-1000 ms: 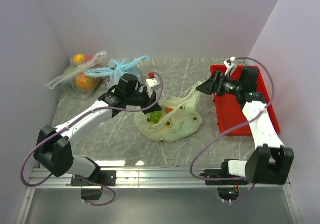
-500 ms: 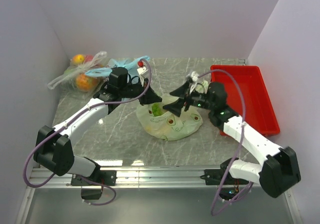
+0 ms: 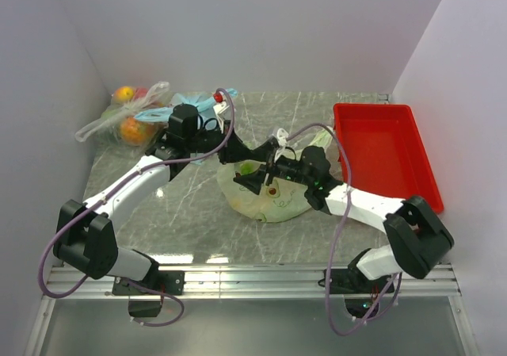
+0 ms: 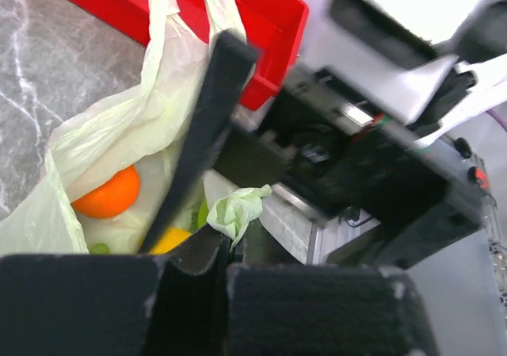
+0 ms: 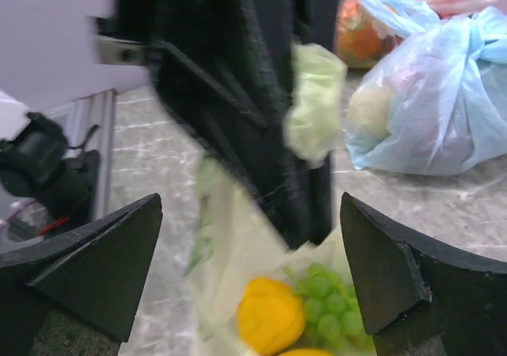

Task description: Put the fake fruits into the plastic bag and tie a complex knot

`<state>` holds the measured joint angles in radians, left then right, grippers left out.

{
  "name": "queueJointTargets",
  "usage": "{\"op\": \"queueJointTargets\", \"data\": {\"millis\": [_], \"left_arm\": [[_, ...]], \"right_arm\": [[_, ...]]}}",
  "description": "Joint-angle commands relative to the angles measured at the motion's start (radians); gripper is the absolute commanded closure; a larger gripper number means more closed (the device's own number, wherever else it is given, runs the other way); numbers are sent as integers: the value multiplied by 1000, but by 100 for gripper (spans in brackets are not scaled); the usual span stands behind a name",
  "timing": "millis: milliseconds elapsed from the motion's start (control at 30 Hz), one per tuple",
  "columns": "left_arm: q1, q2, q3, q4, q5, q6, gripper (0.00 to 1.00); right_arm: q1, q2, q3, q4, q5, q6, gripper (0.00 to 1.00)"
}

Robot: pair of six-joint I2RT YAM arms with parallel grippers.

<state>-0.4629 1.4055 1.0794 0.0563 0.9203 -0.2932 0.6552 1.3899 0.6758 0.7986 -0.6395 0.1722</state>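
Note:
The pale green plastic bag lies mid-table with its mouth lifted. My left gripper is shut on a tuft of the bag's rim, and in the left wrist view the left gripper pinches it tight. Inside the bag are an orange ball, a yellow fruit and a green grape bunch. My right gripper hangs open at the bag's mouth. In the right wrist view the right gripper has its fingers spread either side of the left gripper's black fingers, holding nothing.
A red tray stands at the right. A tied light blue bag and a clear bag of wrapped fruit sit at the back left. The two arms are very close together over the bag.
My right arm swung left from the red tray to the bag's mouth, jaws open. The left gripper drew the bag's rim up a little, staying shut.

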Motion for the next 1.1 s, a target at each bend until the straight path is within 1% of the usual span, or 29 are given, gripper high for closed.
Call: {"op": "queueJointTargets", "data": {"millis": [0, 67, 167, 200, 267, 300, 333, 367, 400, 433, 467, 500, 533, 567, 633, 667, 700, 733, 767, 800, 867, 900, 933, 1000, 1033, 1067], "left_arm": [[12, -5, -4, 77, 63, -40, 99], [18, -13, 7, 80, 74, -44, 100], [23, -25, 23, 62, 89, -35, 99], [24, -28, 25, 59, 92, -35, 99], [29, -31, 33, 41, 95, -21, 99], [30, -36, 33, 39, 94, -18, 100], [35, -36, 31, 42, 95, -24, 100], [35, -37, 30, 51, 92, -27, 99], [38, -39, 30, 54, 88, -27, 100], [41, -39, 28, 57, 78, -32, 99], [44, -39, 28, 54, 74, -31, 99], [46, -36, 28, 45, 68, -26, 99], [50, -36, 27, 37, 65, -9, 100], [52, -34, 24, 31, 55, -3, 99], [53, -31, 17, 19, 45, 15, 100], [56, -28, 11, 22, 22, 16, 98], [59, -30, 10, 30, 11, 11, 83], [63, -31, 10, 31, -1, 9, 71], [67, -39, 10, 27, -44, 9, 60], [76, -46, 13, 20, -63, 12, 45], [119, -69, 10, -3, -99, 32, 35], [141, -100, 4, -9, -116, 37, 28], [186, -115, -16, -24, -109, 54, 26], [227, -157, -38, -62, -69, 97, 24], [243, -169, -58, -113, -67, 165, 24], [247, -190, -73, -187, -63, 201, 23]], "right_arm": [[9, 93, 65, 94, 52, -51, 0], [11, 133, 94, 74, 80, -68, 1], [6, 205, 117, 57, 93, -74, 6], [3, 236, 123, 53, 92, -63, 11], [-5, 262, 134, 42, 90, -10, 17], [-5, 279, 134, 37, 90, 10, 24], [-5, 287, 133, 36, 92, 32, 28], [-5, 299, 131, 36, 87, 76, 35], [-5, 304, 125, 40, 93, 101, 57], [-5, 307, 116, 44, 106, 165, 66], [-3, 316, 114, 44, 119, 196, 74], [0, 319, 117, 36, 126, 231, 90], [1, 322, 125, 30, 130, 268, 96], [6, 325, 131, 19, 139, 341, 100], [21, 334, 145, 11, 204, 418, 100], [24, 345, 151, 1, 219, 503, 100], [37, 351, 157, -10, 247, 548, 100], [41, 354, 159, -10, 247, 625, 100], [52, 357, 156, -4, 241, 647, 100], [58, 353, 153, -6, 241, 658, 100], [69, 342, 139, 1, 248, 667, 100], [69, 337, 133, 1, 253, 668, 100], [67, 334, 124, 4, 254, 659, 100], [69, 319, 117, -2, 256, 645, 100], [67, 314, 110, -1, 253, 642, 100], [67, 307, 104, 11, 242, 642, 100]]}}
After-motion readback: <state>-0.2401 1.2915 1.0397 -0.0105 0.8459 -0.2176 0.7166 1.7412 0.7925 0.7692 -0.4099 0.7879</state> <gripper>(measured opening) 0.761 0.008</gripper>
